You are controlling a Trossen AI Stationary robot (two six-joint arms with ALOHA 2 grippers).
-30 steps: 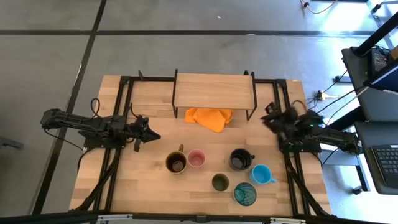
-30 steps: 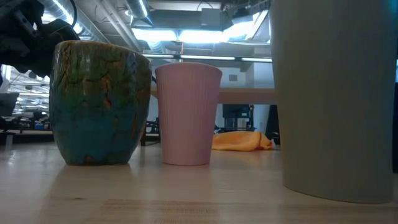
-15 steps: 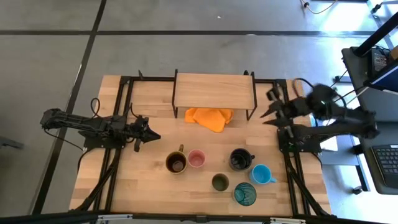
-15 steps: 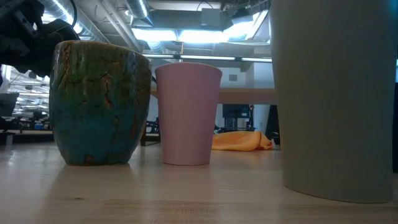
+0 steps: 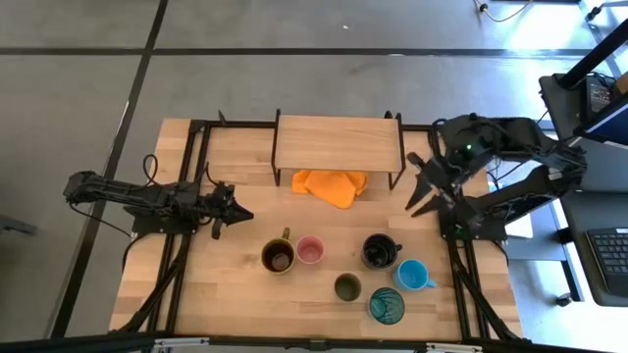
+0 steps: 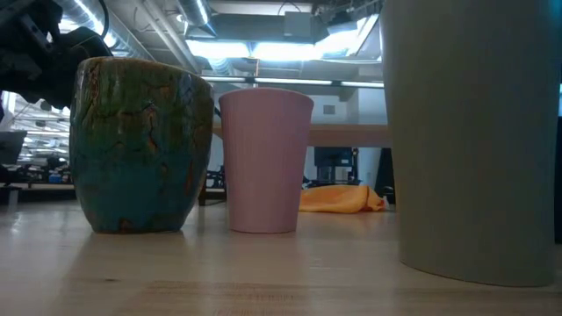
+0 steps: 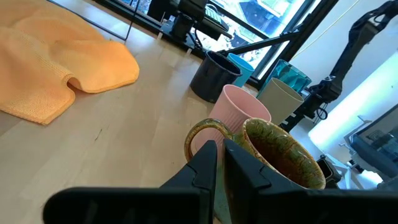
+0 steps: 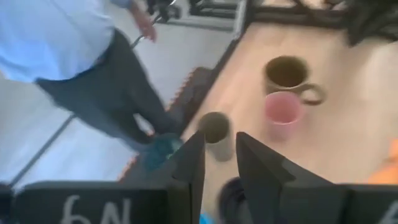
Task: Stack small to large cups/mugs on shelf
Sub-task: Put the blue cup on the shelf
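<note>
Right gripper [image 5: 424,188]: has swung out from its rest by the table's right edge within the last second; now raised just right of the shelf [image 5: 337,143], fingers spread, nothing held.
Left gripper [image 5: 238,213]: unmoved, resting left of the cups, fingers nearly together, empty.
Cups: mustard-brown mug [image 5: 279,256], pink cup [image 5: 310,249], black mug [image 5: 379,251], light blue mug [image 5: 411,275], olive-grey cup [image 5: 347,287] and teal tumbler [image 5: 387,306] all stand on the tabletop.
Shelf: bare; orange cloth [image 5: 331,186] lies in front.
Meaning: likely the first reach; nothing stacked yet.

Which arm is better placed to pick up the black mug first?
Right, probably: its open end effector is up over the table near the black mug; the left end effector waits beside the mustard-brown mug.
</note>
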